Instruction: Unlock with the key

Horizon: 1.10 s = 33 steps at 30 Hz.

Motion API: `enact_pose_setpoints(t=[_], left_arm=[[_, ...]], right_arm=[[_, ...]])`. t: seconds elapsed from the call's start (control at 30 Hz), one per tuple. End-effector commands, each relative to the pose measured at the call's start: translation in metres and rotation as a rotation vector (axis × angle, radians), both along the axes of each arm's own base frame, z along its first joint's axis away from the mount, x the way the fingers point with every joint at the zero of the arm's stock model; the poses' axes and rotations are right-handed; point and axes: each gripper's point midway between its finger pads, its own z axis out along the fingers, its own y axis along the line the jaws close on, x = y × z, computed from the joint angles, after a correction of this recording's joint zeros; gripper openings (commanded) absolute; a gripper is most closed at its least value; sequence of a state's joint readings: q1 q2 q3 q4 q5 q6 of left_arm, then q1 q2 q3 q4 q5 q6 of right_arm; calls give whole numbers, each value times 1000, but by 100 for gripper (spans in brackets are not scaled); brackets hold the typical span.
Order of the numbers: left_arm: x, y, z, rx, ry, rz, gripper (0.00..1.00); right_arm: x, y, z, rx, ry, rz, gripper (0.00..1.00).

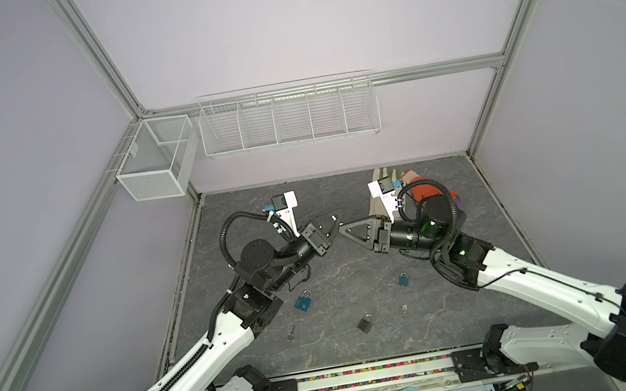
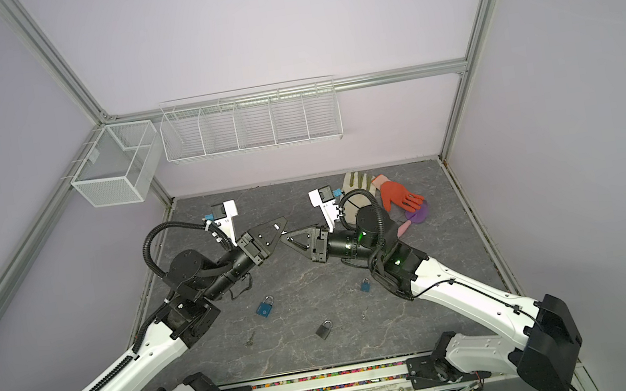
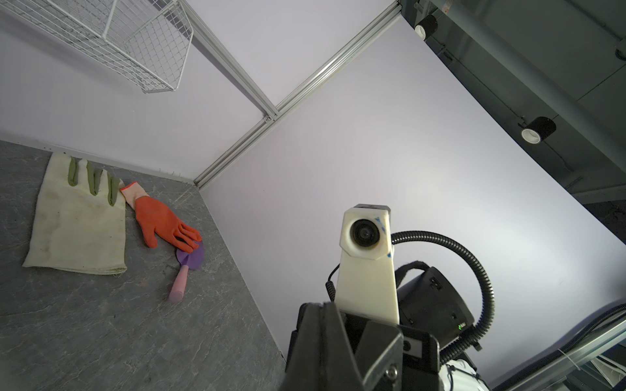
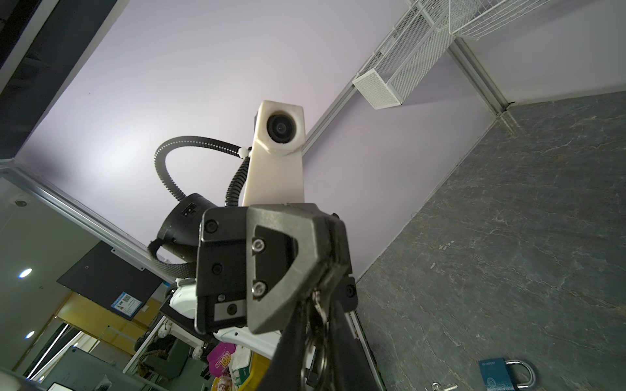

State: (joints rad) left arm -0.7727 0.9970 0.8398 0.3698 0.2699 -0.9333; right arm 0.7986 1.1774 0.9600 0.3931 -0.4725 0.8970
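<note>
Grey stone-look table (image 1: 368,348) underneath, both arms up in the air above its middle. There, left gripper (image 1: 340,213) pinched fully together on a key (image 4: 318,306), tips nose to nose with the right gripper (image 1: 341,229).

Right gripper: fingers standing at a narrow gap either side of the key's dangling ring; cannot tell whether pressing it.

Down on the table, nearer the arm bases and well apart from both grippers: large blue padlock (image 1: 303,301), dark padlock (image 1: 365,323), small blue padlock (image 1: 403,279), then two small loose keys (image 1: 291,334).

In both top views, just a pale speck between the tips. In the right wrist view alone, key and ring plain between the fingers. In the left wrist view, key hidden behind the dark fingers; cream glove (image 3: 78,216) and orange glove (image 3: 162,223) lying beyond.
</note>
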Motion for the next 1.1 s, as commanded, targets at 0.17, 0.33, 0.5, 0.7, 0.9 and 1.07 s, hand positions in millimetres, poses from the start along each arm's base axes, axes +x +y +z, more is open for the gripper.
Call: enact_pose_setpoints(t=[0.17,0.33,0.5,0.7,0.9,1.07], left_arm=[[-7,5,22,-23,-70,4,0],[-6,5,22,-17,-70,12,0],[-5,10,28,-1,-85,42,21],[2,33,22,93,-72,177,42],[2,42,-7,223,-8,212,44],[-3,52,-50,384,90,217,46]], right_arm=[[2,-2,15,33,-19,-7,6],[1,-5,15,13,-28,-17,6],[4,-13,6,-81,-31,-68,6],[3,-29,-11,-232,-43,-125,6],[10,-57,-46,-474,-39,-229,6],[9,-82,-75,-667,-39,-277,6]])
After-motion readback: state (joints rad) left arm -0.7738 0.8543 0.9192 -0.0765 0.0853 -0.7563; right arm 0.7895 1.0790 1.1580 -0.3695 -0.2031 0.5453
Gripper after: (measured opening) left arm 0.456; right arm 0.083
